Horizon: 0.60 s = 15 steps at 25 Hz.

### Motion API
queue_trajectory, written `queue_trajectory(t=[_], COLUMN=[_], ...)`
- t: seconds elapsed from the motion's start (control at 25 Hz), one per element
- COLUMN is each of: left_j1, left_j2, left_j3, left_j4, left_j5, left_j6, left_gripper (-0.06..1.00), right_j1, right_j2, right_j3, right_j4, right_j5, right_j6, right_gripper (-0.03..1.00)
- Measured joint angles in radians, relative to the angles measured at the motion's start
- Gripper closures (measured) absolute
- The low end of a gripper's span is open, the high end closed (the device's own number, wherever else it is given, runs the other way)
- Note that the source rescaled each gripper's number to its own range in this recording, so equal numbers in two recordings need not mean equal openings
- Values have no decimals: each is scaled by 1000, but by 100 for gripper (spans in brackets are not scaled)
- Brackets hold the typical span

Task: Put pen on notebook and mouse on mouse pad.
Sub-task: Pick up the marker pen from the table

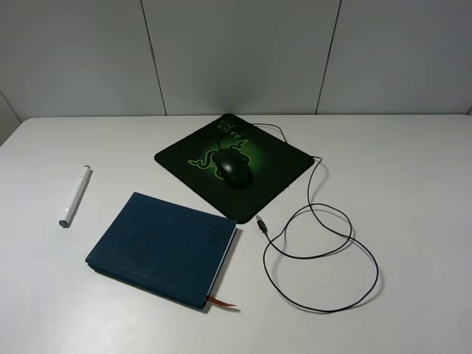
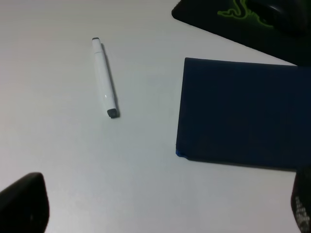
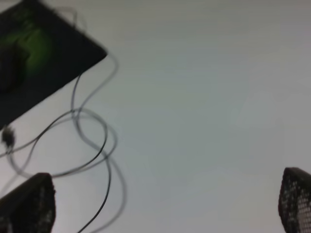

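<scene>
The left hand (image 2: 161,208) and right hand (image 3: 163,204) hung released, empty. The slim pen (image 1: 74,196) could roll out of a shallow pinch. A snagged cable (image 1: 324,310) could drag the mouse (image 1: 234,169) off the mouse pad (image 1: 284,164).

Table (image 1: 413,310): white, matte, plain top; spans the scene from left to right and from the near edge to the far. Wall (image 1: 236,51): pale grey panels standing along the table's far edge, divided by thin dark seams (image 1: 153,55).
</scene>
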Motion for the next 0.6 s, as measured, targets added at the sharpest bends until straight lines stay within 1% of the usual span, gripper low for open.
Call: queue_trajectory(t=[0.08, 0.2, 0.32, 0.6], left_j1=[0, 0, 0, 0], left_j2=[0, 0, 0, 0], left_j3=[0, 0, 0, 0], left_j4=[0, 0, 0, 0], left_j5=[0, 0, 0, 0], left_j6=[0, 0, 0, 0], left_gripper=[-6, -6, -6, -6], right_j1=[-30, -44, -44, -44], right_j2=[-32, -36, -37, -37], right_j3=[36, 55, 58, 69], right_j4=[0, 0, -4, -17], right_j5=[-13, -39, -63, -61], right_j6=[0, -1, -1, -2], right_gripper=[-3, -3, -3, -3])
